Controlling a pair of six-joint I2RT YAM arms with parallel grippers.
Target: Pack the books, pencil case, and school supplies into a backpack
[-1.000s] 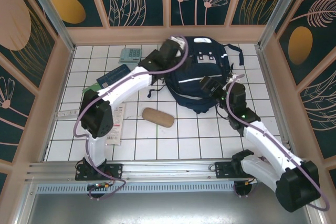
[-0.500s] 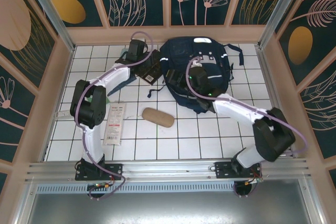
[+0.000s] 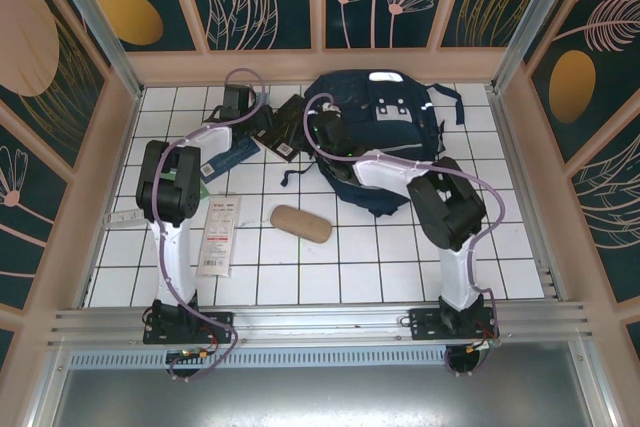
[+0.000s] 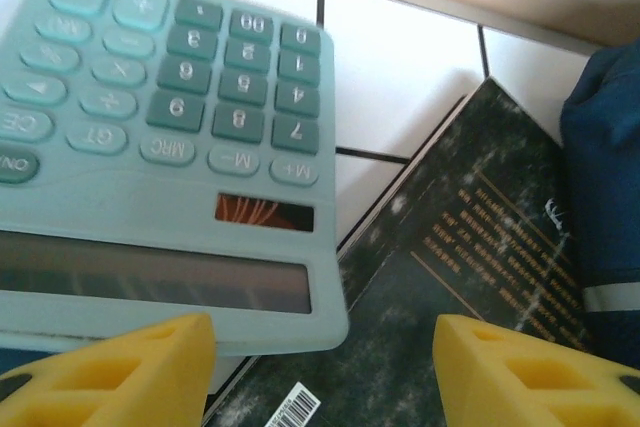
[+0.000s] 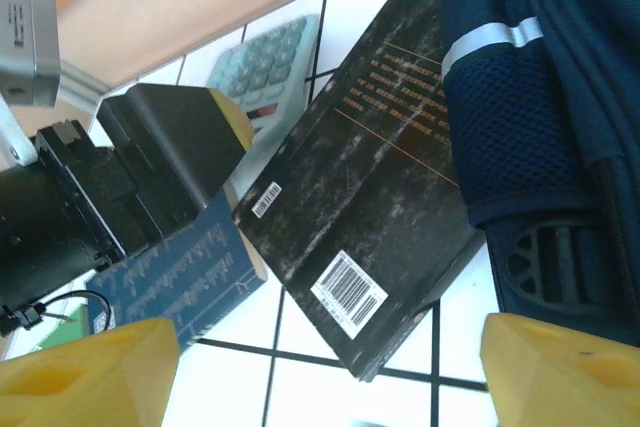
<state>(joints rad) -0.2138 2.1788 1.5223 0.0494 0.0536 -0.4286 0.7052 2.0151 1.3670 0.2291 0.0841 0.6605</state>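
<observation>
Closest to you, the pencil case (image 3: pixel 301 224) lies on the white tiles (image 3: pixel 380 257), with the white packet (image 3: pixel 219 237) near it on the left. Farther back, the blue book (image 5: pixel 180 267) lies just beside the black book (image 5: pixel 370 207), and the black book touches the backpack (image 3: pixel 390 137). Your right gripper (image 5: pixel 325 372) hangs over the black book, fingers wide apart, holding nothing. Your left gripper (image 4: pixel 322 372) hangs there too, fingers apart, holding nothing. At the back, the calculator's (image 4: pixel 170 137) corner sits over the black book.
</observation>
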